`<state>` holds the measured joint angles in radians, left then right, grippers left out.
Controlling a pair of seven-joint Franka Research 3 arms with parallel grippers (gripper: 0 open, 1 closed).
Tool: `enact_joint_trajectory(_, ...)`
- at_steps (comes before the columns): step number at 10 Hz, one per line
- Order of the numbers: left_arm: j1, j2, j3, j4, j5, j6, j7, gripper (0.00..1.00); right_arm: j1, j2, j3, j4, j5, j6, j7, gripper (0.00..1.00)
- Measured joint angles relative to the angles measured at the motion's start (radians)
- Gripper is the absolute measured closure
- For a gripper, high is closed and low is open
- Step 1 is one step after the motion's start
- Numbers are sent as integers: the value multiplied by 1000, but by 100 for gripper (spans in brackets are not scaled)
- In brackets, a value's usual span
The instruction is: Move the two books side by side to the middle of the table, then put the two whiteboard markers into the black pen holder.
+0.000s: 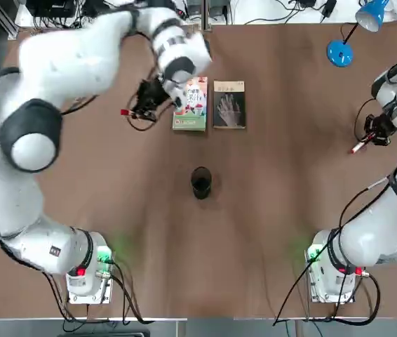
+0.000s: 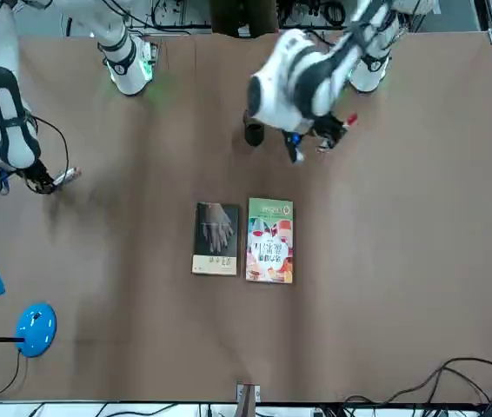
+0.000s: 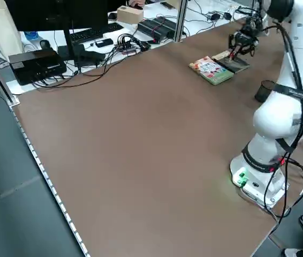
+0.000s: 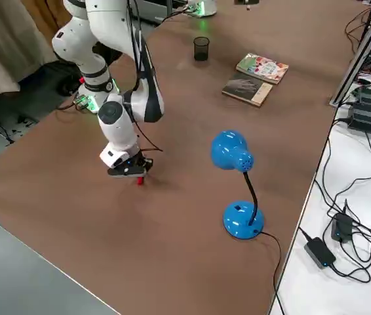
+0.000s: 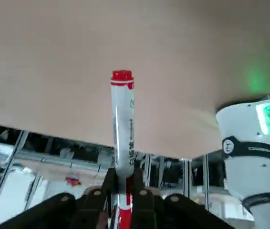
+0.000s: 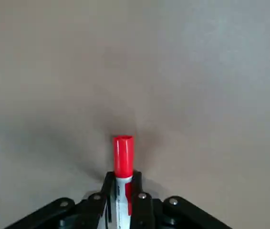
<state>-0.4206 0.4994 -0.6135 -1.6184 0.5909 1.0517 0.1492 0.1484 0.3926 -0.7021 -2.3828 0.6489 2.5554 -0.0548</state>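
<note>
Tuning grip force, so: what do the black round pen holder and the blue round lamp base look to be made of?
Black round pen holder: perhaps metal mesh or tinted plastic, dark finish; its wall looks slightly see-through in the right side view, which leaves it open.

Blue round lamp base: likely painted metal or glossy plastic; smooth, even blue with bright highlights.

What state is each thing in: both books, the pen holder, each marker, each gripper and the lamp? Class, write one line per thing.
Pale book: closed, flat, cover up
Dark book: closed, flat, beside the pale one
Pen holder: upright, on the table
Left gripper: shut on a marker, raised
Its marker: held, capped
Right gripper: shut on a marker, raised
Its marker: held, capped
Blue lamp: standing
</note>
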Motion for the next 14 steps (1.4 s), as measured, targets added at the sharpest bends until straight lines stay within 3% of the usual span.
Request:
enact_joint_trajectory(3,-194,154,20,119,18,-136,-84,83,3,-73,-2,2,-1,-96,-15,85)
enact_joint_trajectory(7,-433,194,179,232,18,-187,-87,83,32,-205,0,2,-1,-225,-16,85)
enact_joint_trajectory(9,-532,221,205,260,18,-197,-85,83,52,-277,2,-24,-2,-267,-16,85)
enact_joint_trajectory(12,-682,299,287,333,18,-198,-86,83,197,-322,7,-93,-2,-253,31,85)
enact_joint_trajectory(14,-726,336,309,369,18,-198,-86,83,338,-324,13,-94,-2,-207,105,85)
